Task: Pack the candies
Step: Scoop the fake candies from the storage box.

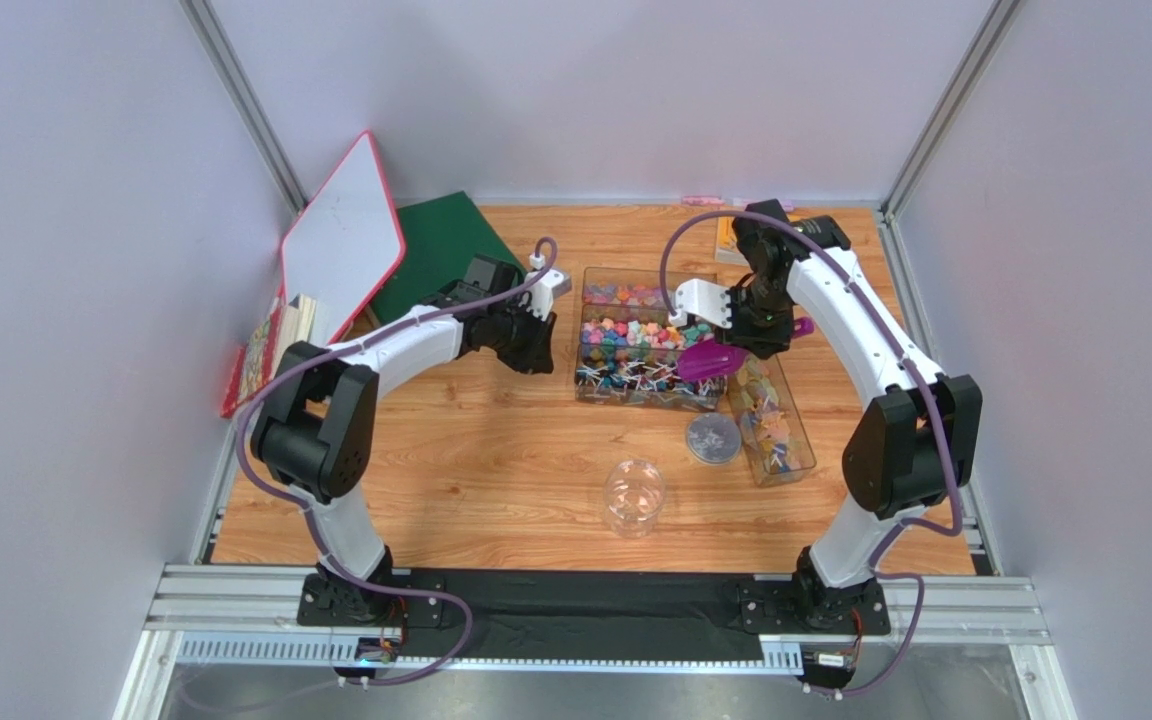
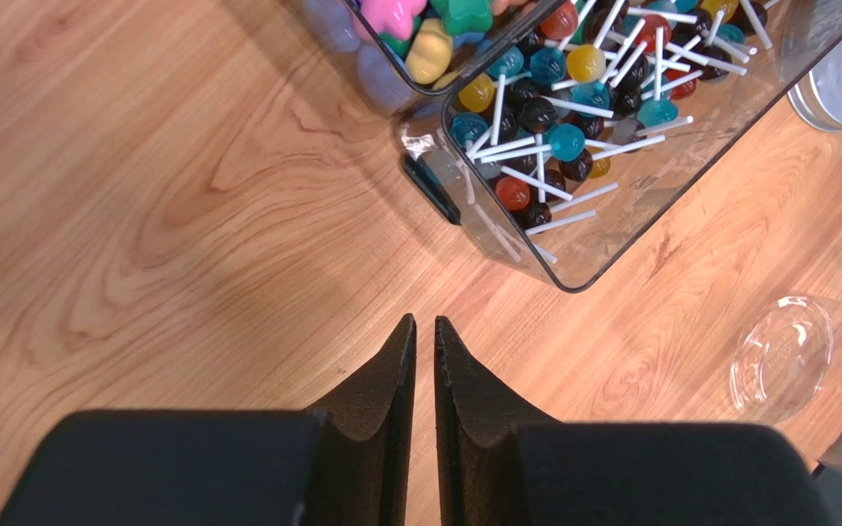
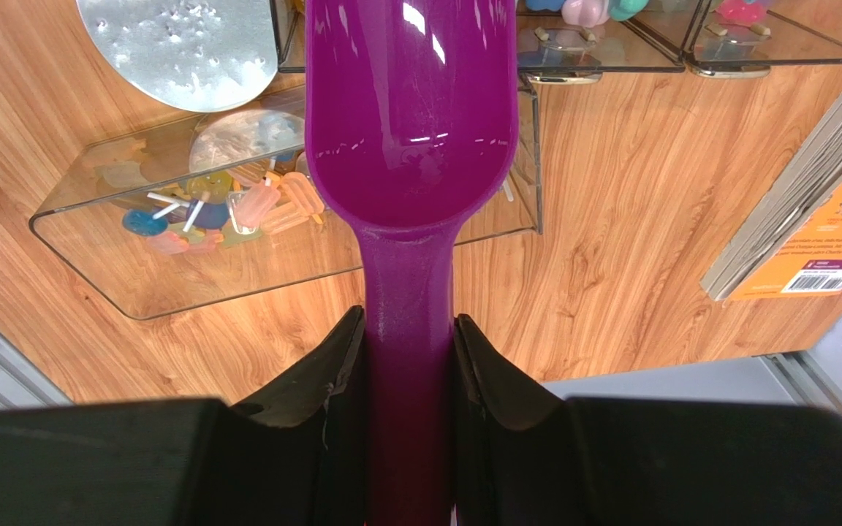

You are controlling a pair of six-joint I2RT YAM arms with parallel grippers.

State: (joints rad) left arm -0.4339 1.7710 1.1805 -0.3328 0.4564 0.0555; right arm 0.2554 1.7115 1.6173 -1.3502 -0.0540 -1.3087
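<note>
The candies fill a clear divided tray at the table's middle; lollipops on white sticks show in the left wrist view. More candies lie in a narrow clear tray to the right, also seen in the right wrist view. My right gripper is shut on the handle of a purple scoop, which looks empty and hangs over the trays. My left gripper is shut and empty above bare wood, left of the divided tray.
An empty clear cup stands in front of the trays, and a round metal lid lies beside the narrow tray. A whiteboard, a green mat and books sit at the back left. A booklet lies at the back right.
</note>
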